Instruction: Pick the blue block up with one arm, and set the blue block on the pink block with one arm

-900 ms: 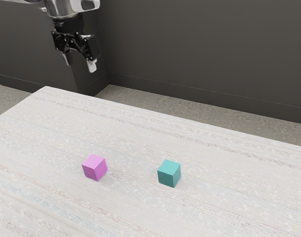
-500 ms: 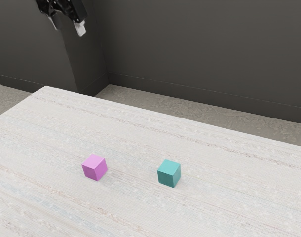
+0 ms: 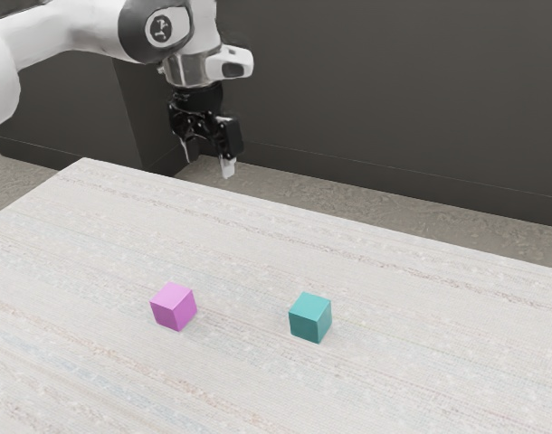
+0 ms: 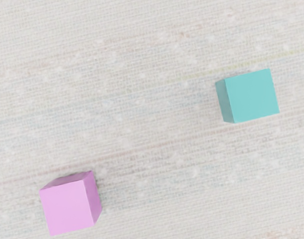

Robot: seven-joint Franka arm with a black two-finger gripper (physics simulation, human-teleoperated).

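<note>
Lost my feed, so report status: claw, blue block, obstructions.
Claw aloft near table's far edge, holding nothing. Blue block on table, apart from pink block. Nothing between them.

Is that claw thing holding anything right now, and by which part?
Nothing. The gripper hangs bare above the table, while the blue block and the pink block both sit on it, apart.

Open pale wood-grain desk [image 3: 412, 298] is surrounding the small blue-green cube [image 3: 309, 317] on every side, with free air above it. The small pink cube [image 3: 173, 306], the only obstacle, is sitting well apart from it. The black end effector [image 3: 223, 165] is hanging high beyond it.
</note>
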